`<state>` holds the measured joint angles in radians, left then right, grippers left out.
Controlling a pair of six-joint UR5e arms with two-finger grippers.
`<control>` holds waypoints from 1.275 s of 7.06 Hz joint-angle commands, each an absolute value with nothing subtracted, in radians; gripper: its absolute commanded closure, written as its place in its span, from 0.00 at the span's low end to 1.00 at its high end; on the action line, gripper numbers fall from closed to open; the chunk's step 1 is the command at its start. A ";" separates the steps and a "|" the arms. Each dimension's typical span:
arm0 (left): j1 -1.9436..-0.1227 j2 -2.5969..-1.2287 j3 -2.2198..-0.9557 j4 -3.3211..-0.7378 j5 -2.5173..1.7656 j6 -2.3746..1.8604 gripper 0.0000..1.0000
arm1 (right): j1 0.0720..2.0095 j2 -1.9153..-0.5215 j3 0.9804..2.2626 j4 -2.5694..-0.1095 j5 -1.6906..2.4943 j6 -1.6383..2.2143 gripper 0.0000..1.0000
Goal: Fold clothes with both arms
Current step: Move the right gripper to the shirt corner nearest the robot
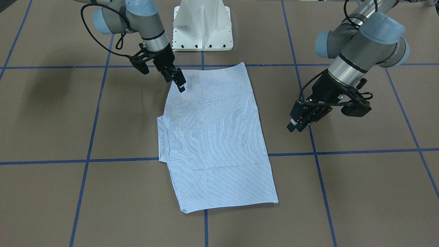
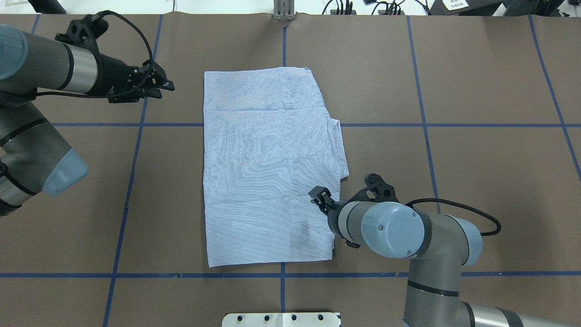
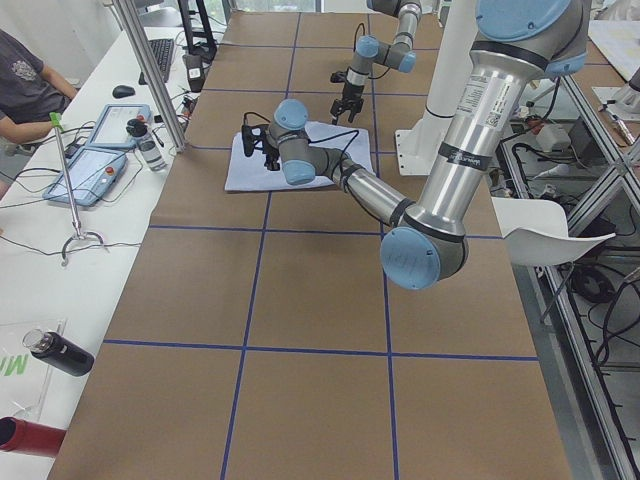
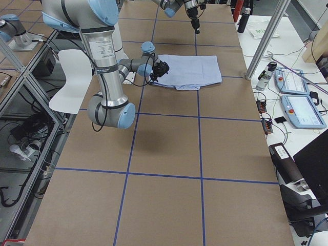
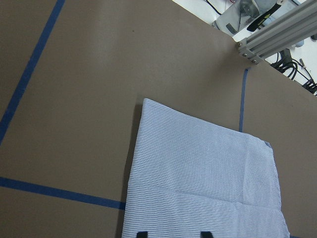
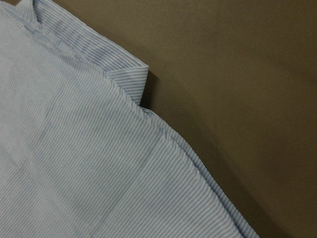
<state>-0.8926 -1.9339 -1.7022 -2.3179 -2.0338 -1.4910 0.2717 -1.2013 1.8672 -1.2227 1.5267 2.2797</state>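
Note:
The clothes are one light-blue striped shirt (image 1: 216,137) (image 2: 268,168), folded into a long rectangle and lying flat at the table's middle. A folded strip (image 2: 338,141) sticks out of its long edge on my right. My right gripper (image 1: 177,84) (image 2: 319,197) hovers low over that edge near the robot-side end, and it looks open with nothing in it. Its wrist view shows only shirt cloth (image 6: 74,163), the strip's corner and brown table, no fingertips. My left gripper (image 1: 295,126) (image 2: 165,85) (image 5: 174,234) is open and empty, off the shirt beside its far left corner.
The white pedestal base (image 1: 202,27) (image 2: 281,319) stands at the robot-side edge. Blue tape lines (image 2: 131,150) cross the brown table. A metal post (image 5: 277,34) stands at the far edge. A side bench holds tablets (image 3: 100,150) and bottles, with a person (image 3: 25,80) seated there.

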 commanded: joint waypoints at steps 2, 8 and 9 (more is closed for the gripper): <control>-0.891 -1.933 -1.701 -2.318 -2.033 -1.491 0.54 | 0.226 -1.235 1.865 -1.213 1.513 2.306 0.00; -0.891 -1.931 -1.703 -2.318 -2.033 -1.491 0.54 | 0.198 -1.233 1.850 -1.216 1.513 2.312 0.20; -0.891 -1.931 -1.703 -2.318 -2.033 -1.491 0.54 | 0.196 -1.230 1.848 -1.216 1.513 2.313 0.36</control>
<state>-0.8913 -1.9318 -1.7025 -2.3179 -2.0326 -1.4910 0.1989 -1.2325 1.8512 -1.2166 1.5124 2.3120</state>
